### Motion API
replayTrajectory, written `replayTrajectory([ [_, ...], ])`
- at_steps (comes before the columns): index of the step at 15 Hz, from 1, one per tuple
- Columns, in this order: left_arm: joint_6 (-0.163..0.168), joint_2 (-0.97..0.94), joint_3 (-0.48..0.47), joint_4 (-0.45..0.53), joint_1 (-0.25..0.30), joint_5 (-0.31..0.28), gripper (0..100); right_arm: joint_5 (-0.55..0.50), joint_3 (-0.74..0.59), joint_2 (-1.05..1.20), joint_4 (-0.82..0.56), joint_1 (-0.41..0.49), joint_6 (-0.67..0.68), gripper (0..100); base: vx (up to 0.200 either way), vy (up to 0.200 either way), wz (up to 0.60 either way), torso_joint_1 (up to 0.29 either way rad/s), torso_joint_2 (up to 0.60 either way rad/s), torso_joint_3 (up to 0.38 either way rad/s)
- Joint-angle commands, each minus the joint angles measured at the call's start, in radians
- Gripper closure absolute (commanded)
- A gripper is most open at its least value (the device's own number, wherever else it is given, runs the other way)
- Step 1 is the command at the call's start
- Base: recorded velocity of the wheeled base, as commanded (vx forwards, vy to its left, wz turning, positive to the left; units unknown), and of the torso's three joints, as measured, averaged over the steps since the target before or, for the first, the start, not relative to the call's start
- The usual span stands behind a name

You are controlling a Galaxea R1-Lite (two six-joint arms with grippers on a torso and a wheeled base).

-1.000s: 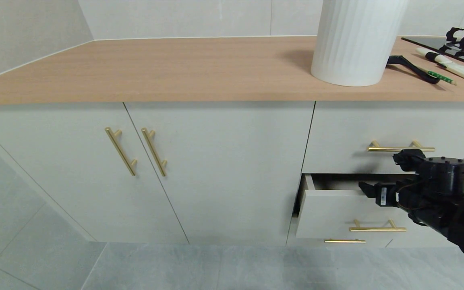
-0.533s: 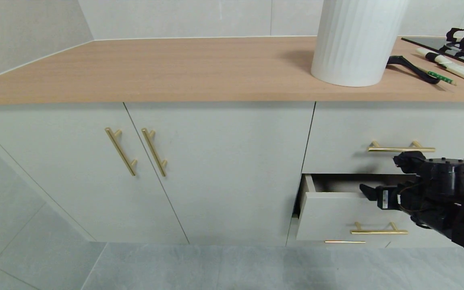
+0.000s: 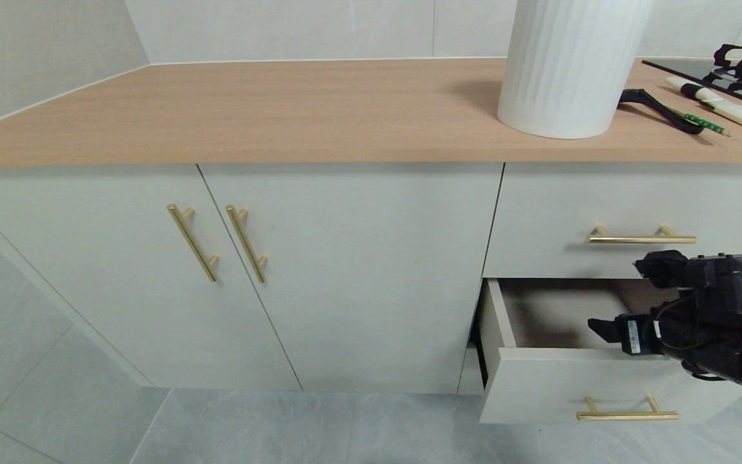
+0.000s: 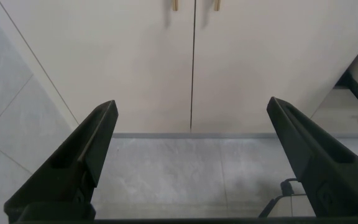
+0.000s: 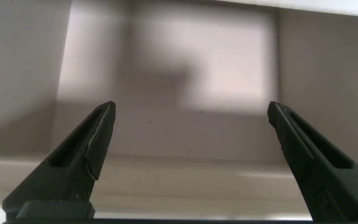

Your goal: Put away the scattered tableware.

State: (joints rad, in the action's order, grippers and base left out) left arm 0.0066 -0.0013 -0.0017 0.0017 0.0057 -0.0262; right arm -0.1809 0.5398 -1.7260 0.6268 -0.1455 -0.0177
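Has drawn the second drawer (image 3: 603,380) much farther out of the cabinet than a second ago, baring most of its pale inner floor and bringing its brass handle (image 3: 627,415) lower and nearer. Hangs the right gripper (image 3: 632,299) over the open drawer near its right end, off the handle, jaws spread wide and pinching nothing. Holds the left gripper (image 4: 191,107) low before the double cabinet doors (image 4: 191,56), jaws likewise spread and empty. Reads as the opening step about done: room enough now for the utensils, with none seen inside yet. Leaves the tableware up on the wooden counter (image 3: 281,109), to the right of the white ribbed container (image 3: 570,71): a black utensil (image 3: 657,109) just beside the container's foot, chopsticks (image 3: 703,121) with green bands near it, and a pale long-handled piece (image 3: 732,109) farther back. Lays all three flat, long axes nearly parallel, slanting from the back by the container toward the counter's front right. Cannot tell which end of the black utensil is the working one. Probably calls for turning each piece to lie along the drawer's width.
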Motion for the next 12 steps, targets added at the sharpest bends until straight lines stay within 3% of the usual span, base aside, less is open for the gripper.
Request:
replayTrajectory([
  [1, 0.001, 0.001, -0.001, 0.0, 0.0, 0.0, 0, 0.001, 0.014, 0.052, -0.068, -0.003, -0.002, 0, 0.0, 0.0, 0.0, 0.0, 0.0, 0.0],
  [6, 0.0, 0.001, 0.0, 0.0, 0.0, 0.0, 0, 0.003, 0.049, 0.131, -0.312, -0.034, -0.03, 0, 0.0, 0.0, 0.0, 0.0, 0.0, 0.0],
  [11, 0.0, 0.001, 0.0, 0.0, 0.0, 0.0, 0, 0.001, 0.049, 0.177, -0.426, -0.055, -0.077, 0, 0.0, 0.0, 0.0, 0.0, 0.0, 0.0],
  [12, 0.0, 0.001, 0.0, 0.0, 0.0, 0.0, 0, -0.002, 0.051, 0.21, -0.519, -0.091, -0.082, 0, 0.0, 0.0, 0.0, 0.0, 0.0, 0.0],
])
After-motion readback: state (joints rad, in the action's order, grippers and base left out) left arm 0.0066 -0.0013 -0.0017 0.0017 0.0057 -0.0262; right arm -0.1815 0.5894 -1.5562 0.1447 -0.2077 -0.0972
